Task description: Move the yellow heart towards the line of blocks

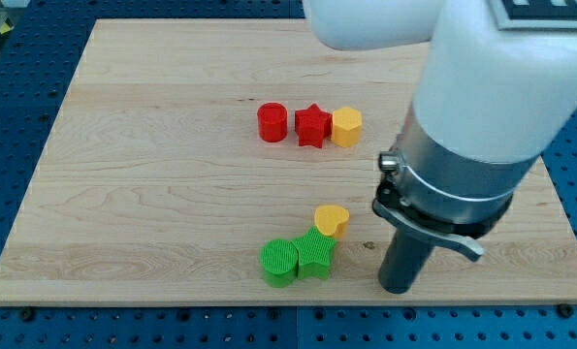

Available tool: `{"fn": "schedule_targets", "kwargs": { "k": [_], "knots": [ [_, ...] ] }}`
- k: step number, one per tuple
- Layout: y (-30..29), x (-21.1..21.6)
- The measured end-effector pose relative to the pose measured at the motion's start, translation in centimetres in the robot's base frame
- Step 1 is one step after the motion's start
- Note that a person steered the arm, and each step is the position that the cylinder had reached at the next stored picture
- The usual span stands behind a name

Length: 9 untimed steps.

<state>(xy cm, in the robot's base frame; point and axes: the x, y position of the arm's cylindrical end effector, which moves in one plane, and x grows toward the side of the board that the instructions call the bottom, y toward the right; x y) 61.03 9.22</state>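
right of the yellow heart (332, 220), apart, sits my tip (398, 288); no jaws on rod, heart touches green star (315, 254).

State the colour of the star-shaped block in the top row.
Red: the red star, plainest in the camera view, sits between the red cylinder and yellow hexagon.

A green cylinder (279, 262) touches a green star (315, 254) on its right, near the wooden board's (152, 145) bottom edge; a blue perforated surface (16, 87) surrounds the board
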Motion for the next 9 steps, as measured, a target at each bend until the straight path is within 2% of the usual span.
{"fn": "schedule_targets", "kwargs": {
  "k": [4, 5, 7, 9],
  "knots": [
    [-7.1, -1.7],
    [-7.0, -1.8],
    [-6.1, -5.1],
    [-2.7, -7.6]
  ]
}}
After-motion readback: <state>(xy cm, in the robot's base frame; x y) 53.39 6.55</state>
